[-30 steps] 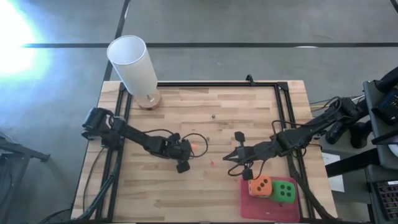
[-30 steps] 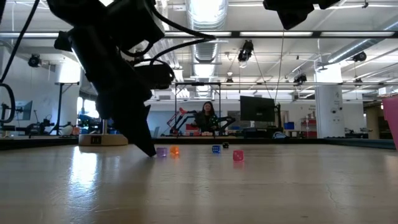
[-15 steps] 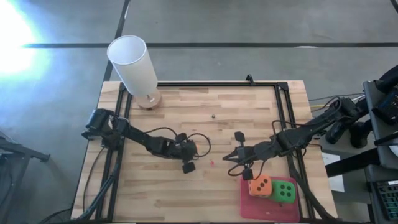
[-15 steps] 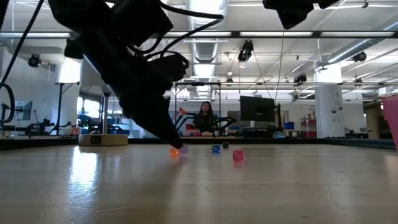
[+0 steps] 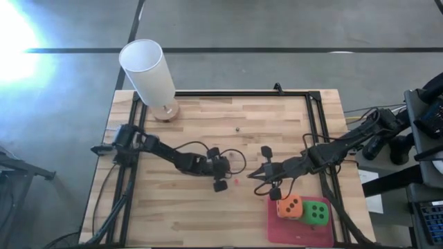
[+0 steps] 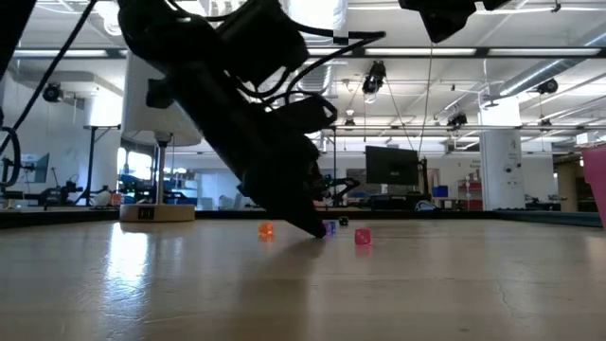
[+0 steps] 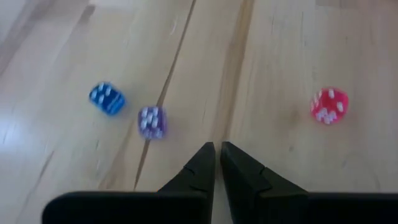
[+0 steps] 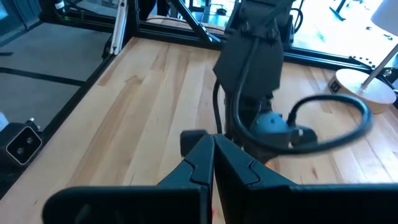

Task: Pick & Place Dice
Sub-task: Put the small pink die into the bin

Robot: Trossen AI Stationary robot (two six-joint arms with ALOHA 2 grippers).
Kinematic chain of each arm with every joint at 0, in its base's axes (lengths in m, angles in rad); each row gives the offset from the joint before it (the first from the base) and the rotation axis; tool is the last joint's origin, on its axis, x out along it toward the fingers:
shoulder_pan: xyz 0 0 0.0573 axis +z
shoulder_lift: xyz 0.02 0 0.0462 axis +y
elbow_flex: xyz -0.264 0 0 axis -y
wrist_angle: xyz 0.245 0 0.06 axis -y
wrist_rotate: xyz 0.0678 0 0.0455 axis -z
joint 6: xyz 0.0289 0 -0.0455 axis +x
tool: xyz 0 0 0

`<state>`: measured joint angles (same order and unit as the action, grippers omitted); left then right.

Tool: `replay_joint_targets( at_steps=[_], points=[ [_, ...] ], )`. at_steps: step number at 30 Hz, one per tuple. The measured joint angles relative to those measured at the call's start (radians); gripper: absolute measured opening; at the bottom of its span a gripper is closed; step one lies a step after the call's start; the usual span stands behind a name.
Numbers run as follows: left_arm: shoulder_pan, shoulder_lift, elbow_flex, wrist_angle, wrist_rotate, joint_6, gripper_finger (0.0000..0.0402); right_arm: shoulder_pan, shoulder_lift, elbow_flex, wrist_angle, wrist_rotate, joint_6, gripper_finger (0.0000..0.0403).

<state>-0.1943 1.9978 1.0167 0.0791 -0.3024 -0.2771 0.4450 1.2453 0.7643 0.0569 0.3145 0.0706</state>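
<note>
The orange die [image 5: 288, 207] and green die [image 5: 318, 213] are already sitting on the pink mat [image 5: 277, 225]; the left tool [image 7: 216, 155], closed and empty, is hovering near tiny dice [image 7: 152, 121] on the counter [image 5: 180, 207]; the right tool [image 8: 213, 149], closed, is waiting beside the mat.

Pip counts on the small blue die [image 7: 106, 98], purple die [image 7: 152, 121] and red die [image 7: 329, 104] were blurred beyond reading. The pink mat [image 5: 280, 227] was just above the high view's lower edge. The left arm [image 6: 237, 123] hid the room behind.
</note>
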Motion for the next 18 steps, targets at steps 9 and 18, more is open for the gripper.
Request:
replay_joint_targets(
  at_steps=[9, 18],
  points=[
    [0.016, 0.017, 0.058, -0.011, -0.041, 0.066, 0.0035, 0.0, 0.0, 0.0, 0.006, 0.0, 0.0, 0.0008],
    [-0.002, -0.138, 0.058, -0.212, -0.066, 0.071, 0.0035, -0.002, -0.008, 0.0, -0.005, -0.001, -0.002, 0.0008]
  ],
)
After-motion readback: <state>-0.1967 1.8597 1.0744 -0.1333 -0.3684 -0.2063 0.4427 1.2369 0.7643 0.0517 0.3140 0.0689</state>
